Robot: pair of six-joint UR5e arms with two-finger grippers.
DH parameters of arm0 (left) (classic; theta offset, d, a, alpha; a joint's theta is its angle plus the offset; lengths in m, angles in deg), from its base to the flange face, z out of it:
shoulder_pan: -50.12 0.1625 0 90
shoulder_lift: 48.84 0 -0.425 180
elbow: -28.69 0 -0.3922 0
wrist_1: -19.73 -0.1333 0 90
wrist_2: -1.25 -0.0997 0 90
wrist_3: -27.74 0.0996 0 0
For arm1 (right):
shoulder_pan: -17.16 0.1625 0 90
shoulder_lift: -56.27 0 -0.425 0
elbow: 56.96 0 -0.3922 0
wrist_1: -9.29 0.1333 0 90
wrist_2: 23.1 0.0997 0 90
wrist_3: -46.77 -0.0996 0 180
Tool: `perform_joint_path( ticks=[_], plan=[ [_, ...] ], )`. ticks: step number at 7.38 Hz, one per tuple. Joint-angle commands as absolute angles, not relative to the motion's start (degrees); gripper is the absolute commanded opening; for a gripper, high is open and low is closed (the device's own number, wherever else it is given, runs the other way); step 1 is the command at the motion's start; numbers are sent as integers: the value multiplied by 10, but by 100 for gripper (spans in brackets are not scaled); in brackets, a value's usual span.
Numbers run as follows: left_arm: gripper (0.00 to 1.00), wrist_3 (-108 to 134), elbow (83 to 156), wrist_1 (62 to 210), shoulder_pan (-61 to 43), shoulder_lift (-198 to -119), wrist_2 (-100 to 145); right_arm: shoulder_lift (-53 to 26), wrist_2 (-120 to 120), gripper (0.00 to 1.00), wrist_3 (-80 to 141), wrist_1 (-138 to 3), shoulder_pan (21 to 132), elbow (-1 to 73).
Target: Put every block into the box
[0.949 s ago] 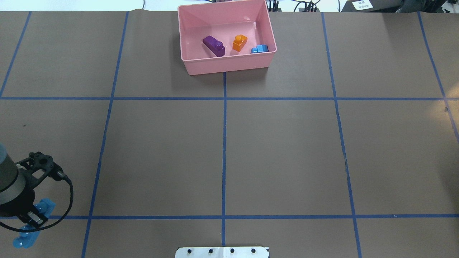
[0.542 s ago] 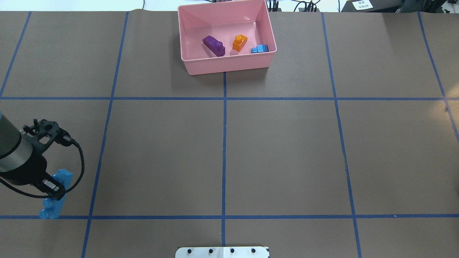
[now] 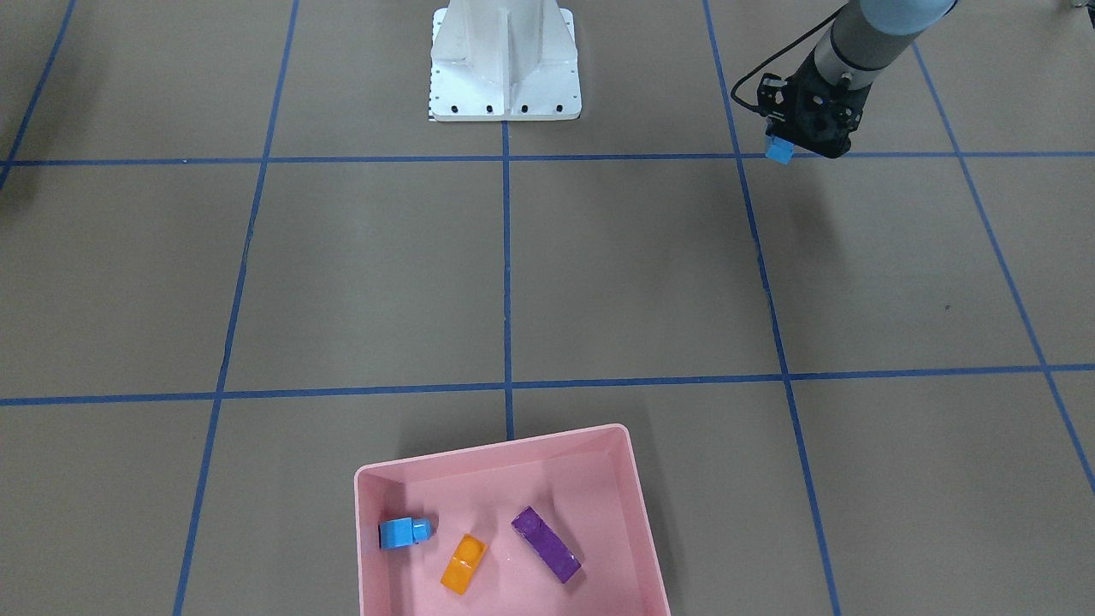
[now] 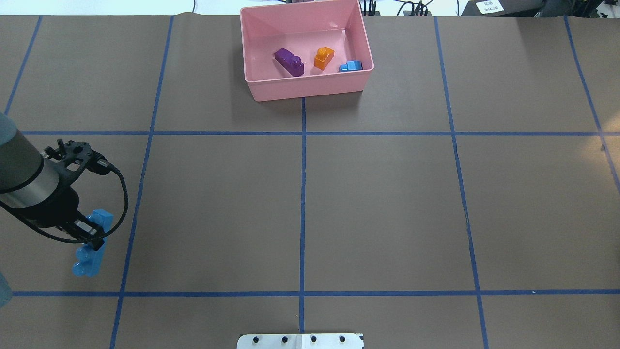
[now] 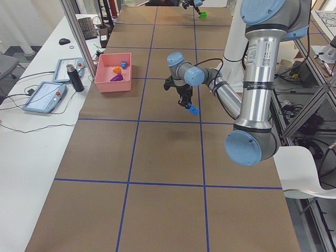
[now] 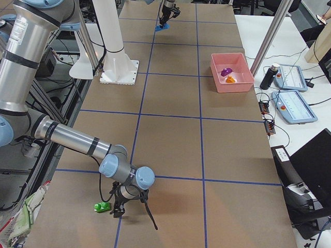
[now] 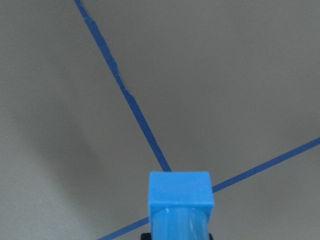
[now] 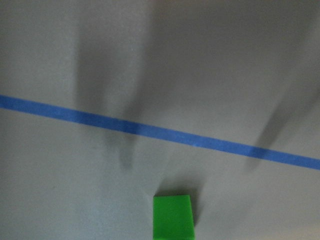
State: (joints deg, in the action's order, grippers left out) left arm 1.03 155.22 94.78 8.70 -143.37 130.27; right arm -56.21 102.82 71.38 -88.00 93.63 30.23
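Observation:
My left gripper (image 4: 89,232) is shut on the long blue block (image 4: 88,259) and holds it above the table at the near left; it shows end-on in the left wrist view (image 7: 181,205) and from the front (image 3: 779,151). The pink box (image 4: 310,89) stands at the far middle and holds the purple block (image 4: 289,62), the orange block (image 4: 323,57) and the small blue block (image 4: 350,66). The green block (image 6: 102,207) lies on the table beside my right gripper (image 6: 123,205); I cannot tell whether that gripper is open or shut. The right wrist view shows the green block (image 8: 173,216) low in frame.
The white robot base (image 3: 505,64) stands at the table's near middle edge. Blue tape lines grid the brown table. A side bench beyond the box carries tablets (image 5: 44,96) and a dark bottle (image 5: 74,79).
My left gripper has carried the long blue block away from the near edge, forward and a little right. The box and its blocks have not moved.

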Motion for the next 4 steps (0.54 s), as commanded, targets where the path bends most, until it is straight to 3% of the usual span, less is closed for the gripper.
perform_joint_path(
  ticks=[1,4],
  plan=[
    [0,-51,1527,948,78,-1501,1307,-573,1036,100,716,-880,935,299],
    [0,-116,1463,949,47,-1626,1327,-576,1036,99,718,-880,935,279]
  ],
)
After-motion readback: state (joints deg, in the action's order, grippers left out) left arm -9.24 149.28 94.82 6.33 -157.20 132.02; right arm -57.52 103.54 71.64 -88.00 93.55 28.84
